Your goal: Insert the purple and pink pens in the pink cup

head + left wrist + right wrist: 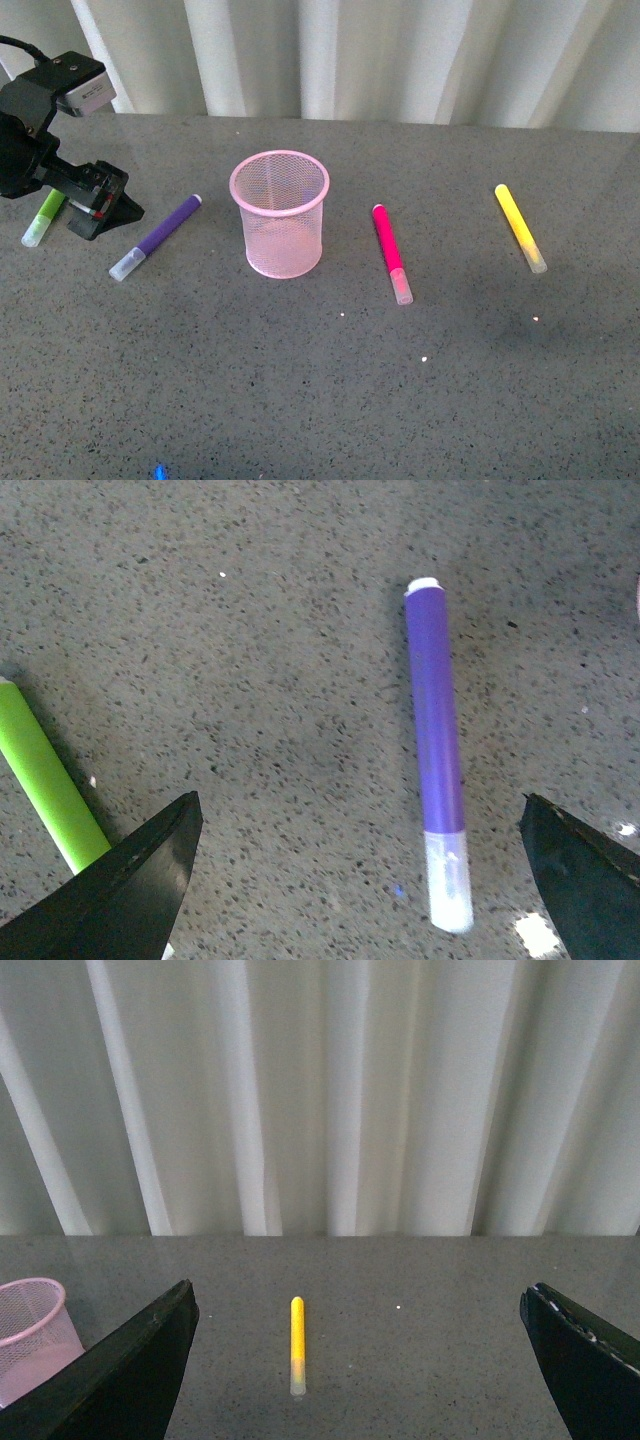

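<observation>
The pink mesh cup [280, 213] stands upright mid-table. The purple pen [157, 236] lies flat to its left, clear cap toward me. The magenta-pink pen [391, 252] lies flat to the cup's right. My left gripper [105, 203] is open and empty, low over the table, just left of the purple pen. In the left wrist view the purple pen [438, 748] lies between my spread fingers, nearer one of them. My right gripper [360, 1360] is open and empty; it does not show in the front view. The cup's edge shows in the right wrist view [30, 1335].
A lime-green marker [44, 218] lies beside my left gripper, also in the left wrist view [48, 780]. A yellow marker [520, 227] lies at the right, also in the right wrist view [297, 1344]. A white curtain [400, 60] hangs behind the grey table [330, 390].
</observation>
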Tool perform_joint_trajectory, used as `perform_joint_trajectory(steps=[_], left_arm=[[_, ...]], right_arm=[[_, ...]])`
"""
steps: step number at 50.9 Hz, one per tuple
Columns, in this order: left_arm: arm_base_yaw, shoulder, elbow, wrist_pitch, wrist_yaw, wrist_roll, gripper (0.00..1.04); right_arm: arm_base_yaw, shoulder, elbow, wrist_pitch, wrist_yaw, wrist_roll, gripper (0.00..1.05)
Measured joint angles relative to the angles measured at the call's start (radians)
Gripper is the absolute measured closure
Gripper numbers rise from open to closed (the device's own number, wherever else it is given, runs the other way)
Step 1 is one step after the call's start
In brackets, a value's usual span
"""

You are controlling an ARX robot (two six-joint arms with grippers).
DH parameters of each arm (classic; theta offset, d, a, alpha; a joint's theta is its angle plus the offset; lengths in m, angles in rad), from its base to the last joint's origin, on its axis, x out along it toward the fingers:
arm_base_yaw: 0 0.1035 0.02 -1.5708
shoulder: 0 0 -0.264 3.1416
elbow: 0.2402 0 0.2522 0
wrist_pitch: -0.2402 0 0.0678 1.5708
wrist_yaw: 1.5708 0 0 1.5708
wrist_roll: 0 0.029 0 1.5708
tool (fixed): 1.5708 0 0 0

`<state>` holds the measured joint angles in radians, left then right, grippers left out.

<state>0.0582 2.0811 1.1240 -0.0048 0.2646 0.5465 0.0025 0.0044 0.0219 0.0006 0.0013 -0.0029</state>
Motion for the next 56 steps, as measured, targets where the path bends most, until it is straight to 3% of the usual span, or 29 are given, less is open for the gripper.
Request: perform_joint_trajectory(steps=[23, 56], left_arm=[[-0.023, 0.09, 0.2, -0.131, 0.06, -0.117, 0.07], [-0.124, 0.259, 0.301, -0.117, -0.004, -0.107, 0.07]], right_arm=[[0.0, 0.0, 0.0, 0.0, 0.0, 0.0, 0.07], [0.0, 0.0, 0.0, 0.0, 0.0, 0.0, 0.07]])
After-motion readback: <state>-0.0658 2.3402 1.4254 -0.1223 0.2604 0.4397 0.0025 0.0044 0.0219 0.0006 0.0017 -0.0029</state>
